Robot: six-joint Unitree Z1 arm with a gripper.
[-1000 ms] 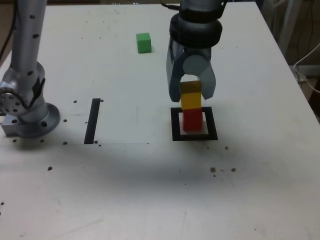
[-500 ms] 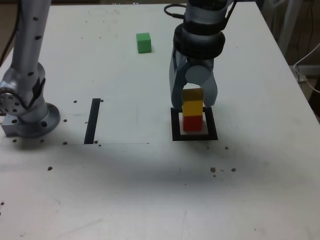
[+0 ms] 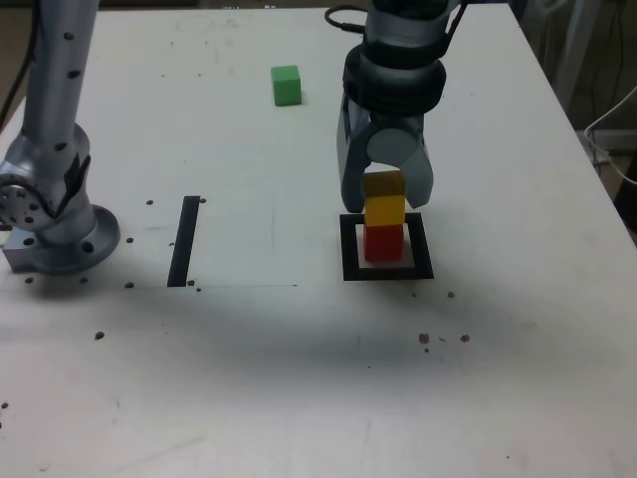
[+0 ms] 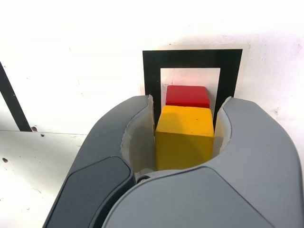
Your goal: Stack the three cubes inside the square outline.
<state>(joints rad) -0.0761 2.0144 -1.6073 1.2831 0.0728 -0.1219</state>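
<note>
Exterior view — end effector (image 3: pixel 385 195) points down, straddling yellow cube (image 3: pixel 384 210) atop red cube (image 3: pixel 383 242).

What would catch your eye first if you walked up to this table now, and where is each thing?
First, the gripper straddling the yellow cube, which sits on the red cube inside the square outline, at the exterior view's centre right. Next, the lone green cube lying apart, farther back on the table. A straight black strip lies at the outline's left in the exterior view.
</note>
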